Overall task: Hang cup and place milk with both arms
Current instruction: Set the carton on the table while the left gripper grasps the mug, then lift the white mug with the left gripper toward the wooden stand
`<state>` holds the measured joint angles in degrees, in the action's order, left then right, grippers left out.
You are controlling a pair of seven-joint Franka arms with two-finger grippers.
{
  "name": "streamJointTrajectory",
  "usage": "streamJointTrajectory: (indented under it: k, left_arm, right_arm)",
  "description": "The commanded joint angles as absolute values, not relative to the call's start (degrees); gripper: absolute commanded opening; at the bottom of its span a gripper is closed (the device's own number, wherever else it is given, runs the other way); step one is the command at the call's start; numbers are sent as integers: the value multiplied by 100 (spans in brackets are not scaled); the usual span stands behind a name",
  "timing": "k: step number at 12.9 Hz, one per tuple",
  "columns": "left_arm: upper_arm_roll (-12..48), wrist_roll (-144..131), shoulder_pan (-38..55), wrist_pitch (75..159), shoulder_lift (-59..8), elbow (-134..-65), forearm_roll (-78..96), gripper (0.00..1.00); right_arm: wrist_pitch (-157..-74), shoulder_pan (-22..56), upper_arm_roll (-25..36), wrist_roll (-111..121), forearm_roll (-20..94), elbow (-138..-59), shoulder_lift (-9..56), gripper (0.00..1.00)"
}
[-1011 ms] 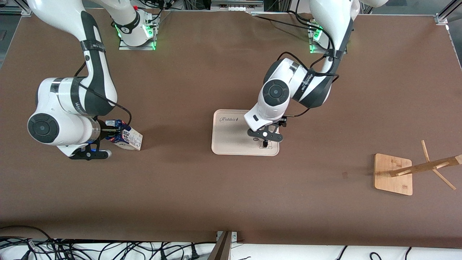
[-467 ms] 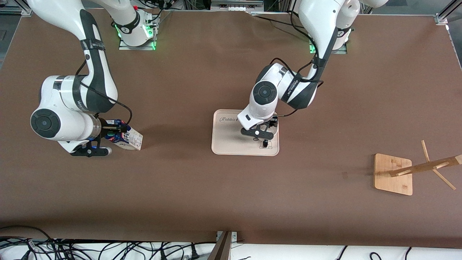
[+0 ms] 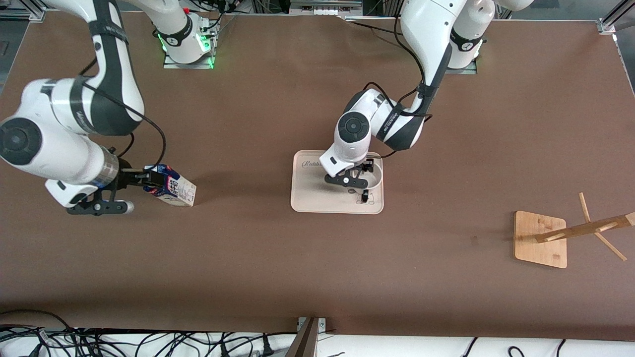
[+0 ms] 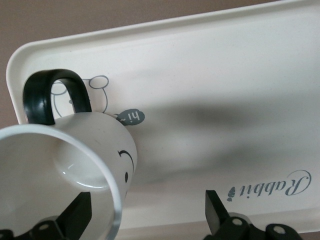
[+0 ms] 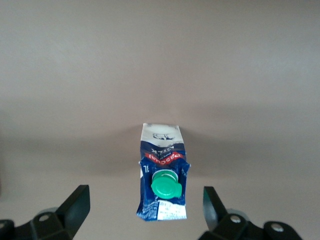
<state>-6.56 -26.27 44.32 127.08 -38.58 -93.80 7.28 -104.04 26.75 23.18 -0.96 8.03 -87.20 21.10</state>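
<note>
The cup, a white mug with a black handle and a smiley face, stands on the cream tray. My left gripper is open just over it, and the rim of the cup lies between its fingers, untouched. The milk is on the bare table at the right arm's end, its blue top and green cap toward my right gripper. That gripper is open, with its fingers well above the carton and clear of it.
A wooden rack with a square base and a pegged pole stands toward the left arm's end, nearer the camera than the tray. Cables lie along the table's near edge.
My right arm has risen and drawn back from the carton toward its end of the table. My left arm has shifted across the tray, and the cup now shows beside its wrist.
</note>
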Motion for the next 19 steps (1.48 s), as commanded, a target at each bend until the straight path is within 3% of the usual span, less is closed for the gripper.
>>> streamJointTrajectory:
  k: [1, 2, 10, 15, 19]
  left_arm:
    - [-677, -2663, 4447, 12718, -3771, -9422, 511, 23]
    - [-668, -2707, 4447, 12683, -3771, -9422, 484, 0]
    - [-729, -2953, 4289, 12173, -3543, -9133, 571, 0]
    - [-712, -2919, 3475, 10848, -2156, -8983, 519, 0]
    - [-677, -2298, 2498, 9959, -1784, -8132, 72, 0]
  right_arm:
    - [-9943, 2733, 2329, -61, 547, -8754, 1461, 100]
    - [-9793, 2742, 2303, -70, 371, -8754, 1224, 100]
    - [-9484, 2707, 2645, -35, 264, -8078, 949, 100]
    - [-9168, 2751, 2584, -61, 202, -8086, 897, 100]
    - [-8877, 2751, 2567, -70, 124, -8674, 326, 100]
